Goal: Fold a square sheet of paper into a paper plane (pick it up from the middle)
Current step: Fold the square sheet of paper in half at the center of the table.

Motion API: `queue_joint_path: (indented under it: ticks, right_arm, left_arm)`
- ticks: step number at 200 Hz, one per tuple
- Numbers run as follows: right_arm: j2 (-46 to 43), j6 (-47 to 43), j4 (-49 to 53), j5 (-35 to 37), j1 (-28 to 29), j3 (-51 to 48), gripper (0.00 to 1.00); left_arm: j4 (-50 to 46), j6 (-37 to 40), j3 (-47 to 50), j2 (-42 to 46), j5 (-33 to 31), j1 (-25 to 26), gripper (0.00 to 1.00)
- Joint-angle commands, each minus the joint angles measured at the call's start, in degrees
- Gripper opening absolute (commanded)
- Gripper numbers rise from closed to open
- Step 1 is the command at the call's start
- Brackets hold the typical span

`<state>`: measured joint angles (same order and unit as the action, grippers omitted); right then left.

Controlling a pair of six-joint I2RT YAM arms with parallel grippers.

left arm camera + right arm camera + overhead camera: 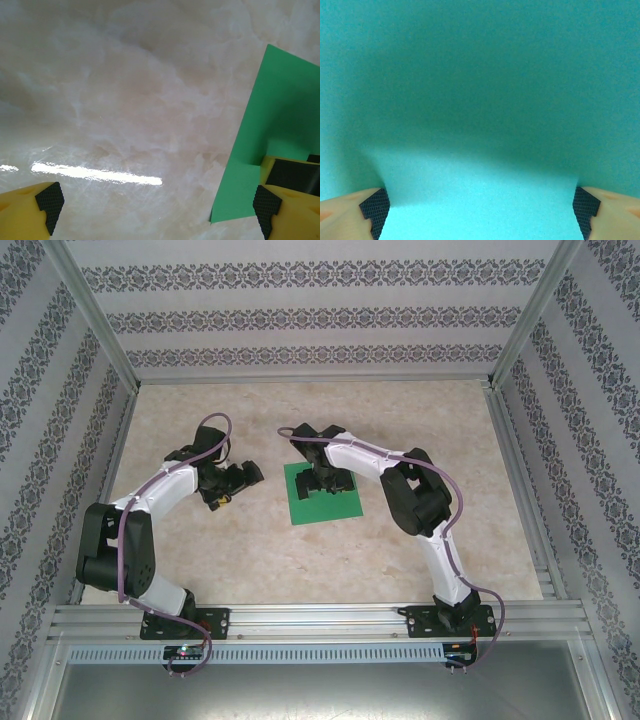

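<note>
While I watch the overhead feed, the thin, bright green square sheet of paper (318, 508) lies flat on the pale marbled desk (420, 430), directly beneath the right end effector (325, 483). That end effector points down over the middle of the sheet with its jaws spread wide and nothing gripped between them. On the right wrist camera, the end effector (480, 205) has one black textured pad (375, 210) at each lower corner, and the green paper (480, 75) spreads out under and beyond both. A paler band of paper runs between the pads with darker shade above it. I cannot tell whether the pads actually touch the sheet.

The left end effector (240, 480) sits just to the left of the sheet, over bare desk, angled toward the paper. From its wrist camera its jaws (155, 205) also stand wide apart and empty. The green sheet (285, 110) lies to the right of it, its near corner just beside the right-hand finger, while the desk (125, 100) under the left-hand finger carries only a bright streak of reflected light.
</note>
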<state>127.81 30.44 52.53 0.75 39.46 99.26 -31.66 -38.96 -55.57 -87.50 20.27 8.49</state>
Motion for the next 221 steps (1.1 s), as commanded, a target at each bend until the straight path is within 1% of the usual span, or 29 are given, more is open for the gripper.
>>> queue_joint_path:
  ticks: [1,39,79,103,135,147,167,187,206,221]
  right_arm:
    - [4.1,0.46,0.63,0.03,-0.8,-2.43,0.94]
    - [3.15,0.48,-0.98,0.15,-1.5,-4.11,0.88]
    - [1.07,0.34,-3.57,-1.15,-2.02,-5.63,0.79]
    - [-2.33,0.87,-6.14,-2.69,-2.04,-7.02,0.7]
    - [-8.75,4.15,-13.11,-8.12,-1.99,-11.19,0.47]
    - [-11.34,6.36,-18.14,-11.88,-1.95,-14.33,0.4]
    - [-15.52,11.25,-31.12,-22.31,-2.13,-20.96,0.28]
    - [-18.93,17.13,-45.24,-30.09,-2.37,-26.96,0.27]
    - [-21.0,23.51,-59.5,-36.6,-2.77,-32.45,0.29]
    - [-20.49,26.35,-65.04,-38.71,-3.25,-34.38,0.3]
  left_arm:
    - [0.73,-1.65,0.29,0.11,1.08,-0.67,1.0]
    - [1.27,-2.33,0.8,0.76,1.14,-0.41,1.0]
    - [4.11,-3.28,2.45,0.43,4.06,0.25,1.0]
    - [6.37,-3.81,3.14,0.56,5.8,0.79,1.0]
    - [13.02,-7.58,6.7,2.89,7.37,1.44,0.99]
    - [16.89,-9.18,8.58,4.24,8.84,1.47,0.99]
    - [22.71,-11.31,11.49,6.4,10.59,1.52,0.98]
    - [26.59,-12.79,13.05,7.97,12.34,1.61,0.96]
    - [28.89,-13.41,13.21,8.41,14.23,1.89,0.95]
    - [30.29,-13.52,13.18,8.31,15.2,2.26,0.93]
